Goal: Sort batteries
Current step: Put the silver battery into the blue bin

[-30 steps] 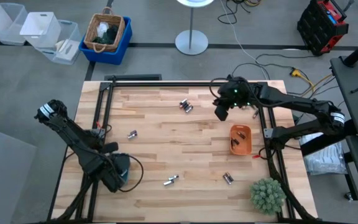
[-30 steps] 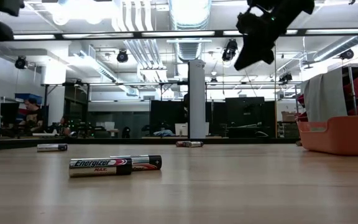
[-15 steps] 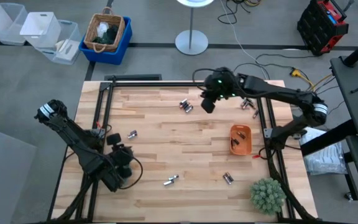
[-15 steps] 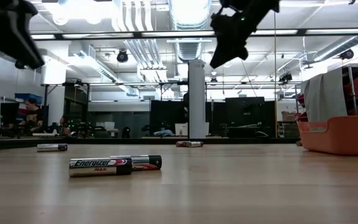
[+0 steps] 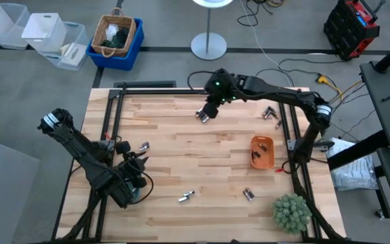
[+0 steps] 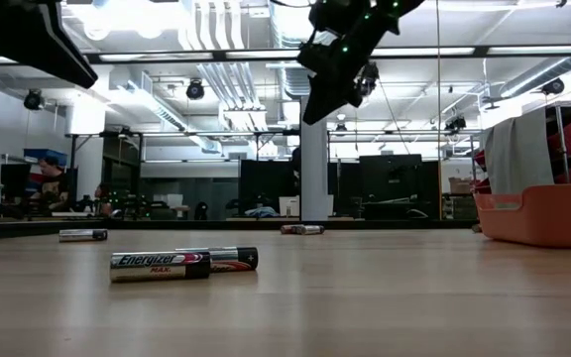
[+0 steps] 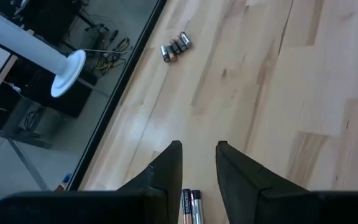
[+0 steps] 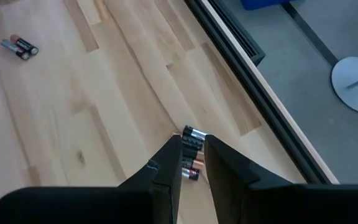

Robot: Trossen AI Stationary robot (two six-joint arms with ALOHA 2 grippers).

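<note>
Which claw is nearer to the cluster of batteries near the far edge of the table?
The right claw is nearer: it hangs just above the battery cluster. The left claw is far off at the table's left side, over a different battery pair.

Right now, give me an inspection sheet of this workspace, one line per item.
Surface: wooden table, dark frame rails.
Job's things: battery clusters lie far side, left, near middle and near right; more in the orange tray.
Clutter: a green plant ball on the near right corner.
Grippers: right gripper open above the far cluster; left gripper open above the left pair.
Cables: loose cables on the floor beyond the table.
Surroundings: blue bin with basket, clear bins, lamp base.
</note>
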